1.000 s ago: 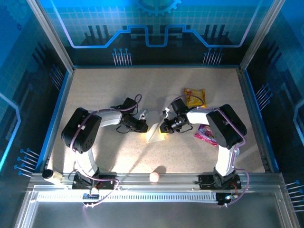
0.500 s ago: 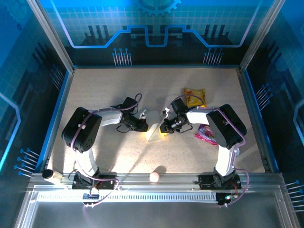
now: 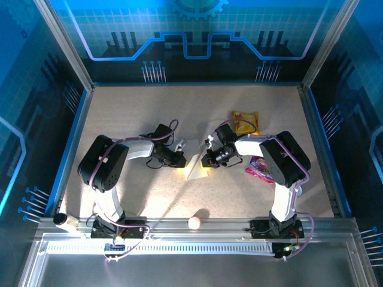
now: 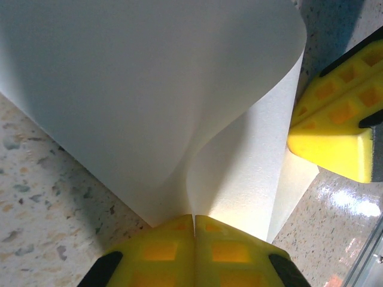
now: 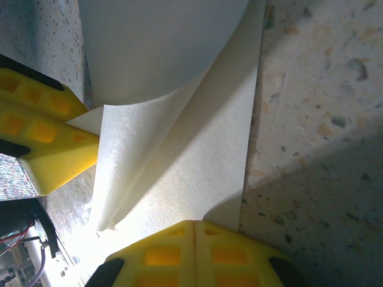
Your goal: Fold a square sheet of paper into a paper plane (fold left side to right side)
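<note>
The square sheet of paper [image 3: 195, 162] lies white and partly folded between the two grippers at mid-table. In the left wrist view its left side [image 4: 149, 89] curls up and over, and the curl runs into the seam of my left gripper [image 4: 194, 222], which is shut on that edge. My left gripper [image 3: 181, 157] sits at the sheet's left side. My right gripper [image 3: 207, 160] is at the right side. Its yellow fingers are shut, with the tip [image 5: 195, 227] over the flat lower layer of the paper [image 5: 179, 173]. Each wrist view shows the other arm's yellow fingers [image 4: 335, 137] [image 5: 42, 140] beside the sheet.
A yellow snack packet [image 3: 245, 122] lies behind the right arm, and a pink wrapper [image 3: 258, 168] lies beside its elbow. A small pinkish ball [image 3: 195, 222] rests at the front rail. A pale roll [image 3: 60, 220] sits at the front left corner.
</note>
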Controlling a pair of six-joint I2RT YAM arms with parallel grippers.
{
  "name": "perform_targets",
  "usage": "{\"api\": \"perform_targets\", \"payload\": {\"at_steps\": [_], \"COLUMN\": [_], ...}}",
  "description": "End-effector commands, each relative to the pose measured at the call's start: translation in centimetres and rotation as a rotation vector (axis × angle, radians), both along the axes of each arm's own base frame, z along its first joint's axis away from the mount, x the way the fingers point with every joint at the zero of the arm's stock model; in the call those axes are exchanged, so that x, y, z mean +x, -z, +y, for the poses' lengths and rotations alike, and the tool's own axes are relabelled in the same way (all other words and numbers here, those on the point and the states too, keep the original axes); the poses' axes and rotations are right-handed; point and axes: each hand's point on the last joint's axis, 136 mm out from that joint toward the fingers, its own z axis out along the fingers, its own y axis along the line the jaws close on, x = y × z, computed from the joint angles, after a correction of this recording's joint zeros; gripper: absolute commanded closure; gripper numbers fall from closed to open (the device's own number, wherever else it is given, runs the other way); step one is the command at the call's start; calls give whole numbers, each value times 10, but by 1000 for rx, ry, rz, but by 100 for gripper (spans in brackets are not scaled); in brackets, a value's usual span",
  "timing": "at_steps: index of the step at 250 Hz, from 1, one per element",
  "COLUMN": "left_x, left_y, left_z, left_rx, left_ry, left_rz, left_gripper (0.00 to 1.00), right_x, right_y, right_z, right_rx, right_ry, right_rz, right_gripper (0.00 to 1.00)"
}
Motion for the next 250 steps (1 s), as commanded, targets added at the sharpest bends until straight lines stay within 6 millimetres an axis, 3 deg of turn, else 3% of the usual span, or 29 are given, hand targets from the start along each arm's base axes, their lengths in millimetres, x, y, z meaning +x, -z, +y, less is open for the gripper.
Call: {"api": "perform_targets", "payload": {"at_steps": [1, 76, 250], "left_x": [1, 12, 10], "left_y": [2, -7, -16], "left_z": [5, 3, 1], "left_rx": [13, 10, -16], "left_ry": [4, 2, 10], "left_rz": [-19, -63, -78], "left_gripper": [99, 100, 99], "right_x": [-25, -26, -26], "right_y": [31, 32, 35], "right_z": [-18, -19, -19], "right_rx": [-142, -144, -146], "right_ry": [-11, -7, -10], "right_rz": [89, 94, 99], "right_gripper": [100, 100, 100]}}
